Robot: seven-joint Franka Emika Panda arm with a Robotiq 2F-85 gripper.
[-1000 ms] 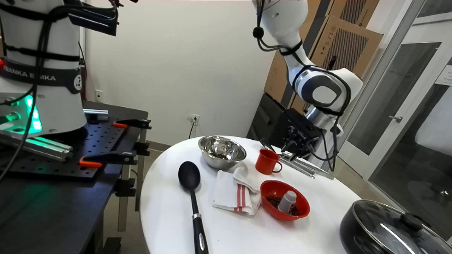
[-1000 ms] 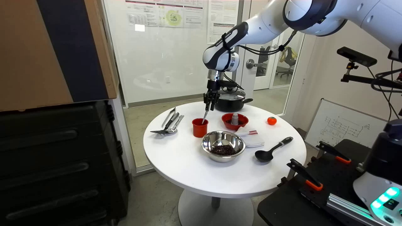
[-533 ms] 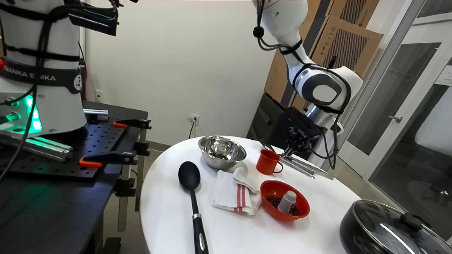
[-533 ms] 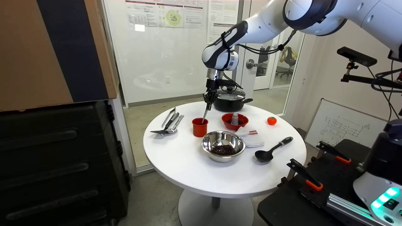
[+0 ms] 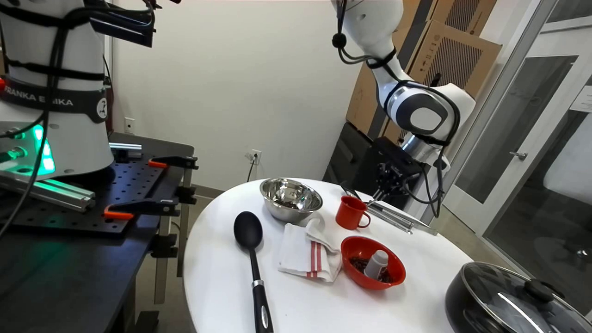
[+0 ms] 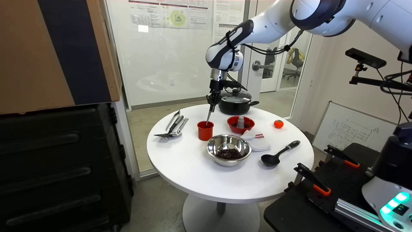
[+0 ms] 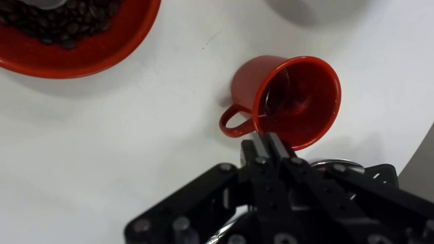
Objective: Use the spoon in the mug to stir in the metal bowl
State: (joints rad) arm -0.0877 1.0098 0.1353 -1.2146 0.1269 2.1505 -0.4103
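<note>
The red mug stands upright on the white table in both exterior views. A thin silvery spoon leans in it, its handle rising above the rim. My gripper is above the mug, shut on the upper end of that handle. In the wrist view the fingertips of the gripper lie close together by the mug's rim, near its handle, and cover most of the spoon. Inside the mug the spoon's head shows only as a faint outline. The metal bowl, with dark beans inside, sits beside the mug.
Metal and black utensils lie on the mug's far side from the metal bowl. A red bowl with beans and a grey cup, a folded cloth, a large black spoon, a lidded pot and a tomato share the table.
The jaws have closed on the spoon handle. My gripper has risen a little and shifted slightly, and the spoon leans a bit differently. The mug has shifted only a trace.
</note>
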